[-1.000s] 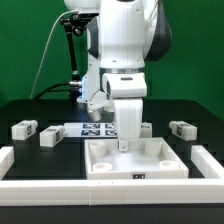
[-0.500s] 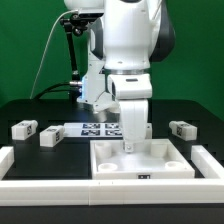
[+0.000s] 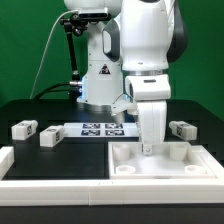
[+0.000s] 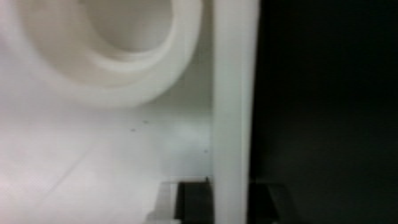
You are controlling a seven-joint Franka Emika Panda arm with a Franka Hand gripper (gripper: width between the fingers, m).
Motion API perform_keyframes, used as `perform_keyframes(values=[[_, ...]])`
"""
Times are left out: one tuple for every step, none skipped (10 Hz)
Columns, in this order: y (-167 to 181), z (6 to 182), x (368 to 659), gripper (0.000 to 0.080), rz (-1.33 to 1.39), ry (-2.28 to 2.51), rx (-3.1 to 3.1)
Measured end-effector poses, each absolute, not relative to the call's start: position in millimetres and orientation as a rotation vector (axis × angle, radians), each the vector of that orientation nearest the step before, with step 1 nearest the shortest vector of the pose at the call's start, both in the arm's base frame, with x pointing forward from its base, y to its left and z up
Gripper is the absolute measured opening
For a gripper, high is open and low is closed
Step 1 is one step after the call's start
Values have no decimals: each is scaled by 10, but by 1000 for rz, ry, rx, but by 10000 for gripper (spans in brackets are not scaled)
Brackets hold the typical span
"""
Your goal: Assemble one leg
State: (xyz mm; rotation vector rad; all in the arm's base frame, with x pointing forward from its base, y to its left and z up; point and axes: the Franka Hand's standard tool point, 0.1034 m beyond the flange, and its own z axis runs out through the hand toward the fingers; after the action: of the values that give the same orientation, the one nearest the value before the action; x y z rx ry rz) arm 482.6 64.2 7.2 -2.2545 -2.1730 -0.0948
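Note:
The wide white square piece [image 3: 165, 163] with recessed corner sockets lies flat at the front of the table. My gripper [image 3: 148, 148] reaches down onto its far wall and is shut on it. In the wrist view the gripper [image 4: 228, 205] has a dark finger [image 4: 192, 202] on each side of the thin white wall [image 4: 231, 100], next to a round socket [image 4: 116, 45]. Three small white legs with coded tags lie loose: two at the exterior view's left [image 3: 25, 128] [image 3: 50, 138] and one at its right [image 3: 182, 129]. None is held.
The marker board [image 3: 100, 128] lies behind the square piece. A raised white border runs along the table's front [image 3: 50, 188] and stands at its left [image 3: 5, 158] and right [image 3: 216, 158]. The arm's body rises over the table's middle.
My gripper and the square piece it holds have slid together toward the exterior view's right. The legs have not moved.

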Motion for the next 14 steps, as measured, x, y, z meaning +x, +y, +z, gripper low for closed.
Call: perform_keyframes(values=[[640,72,4827,54,-95,-2172,-2256],[634,70,4826,129,-95,-2170,-2257],[633,69,4826,264,-94,-2170,-2257],[631,69,4826,264,-94,-2170,-2257],[630,69,4826,455,-94,-2170,-2257],[630,68,4826,455,-94,-2169,-2258],[629,68,4826,601,-94,-2169,-2258],[628,68,4825,635,-94,-2169,-2258],[627,67,4825,635,-94,-2169,-2258],[626,67,4826,647,-93,-2169,-2258],[625,67,4826,649,-93,-2169,-2258],[629,80,4823,649,-94,-2161,-2267],[646,165,4791,649,-99,-2137,-2297],[679,310,4719,649,-108,-2120,-2328]])
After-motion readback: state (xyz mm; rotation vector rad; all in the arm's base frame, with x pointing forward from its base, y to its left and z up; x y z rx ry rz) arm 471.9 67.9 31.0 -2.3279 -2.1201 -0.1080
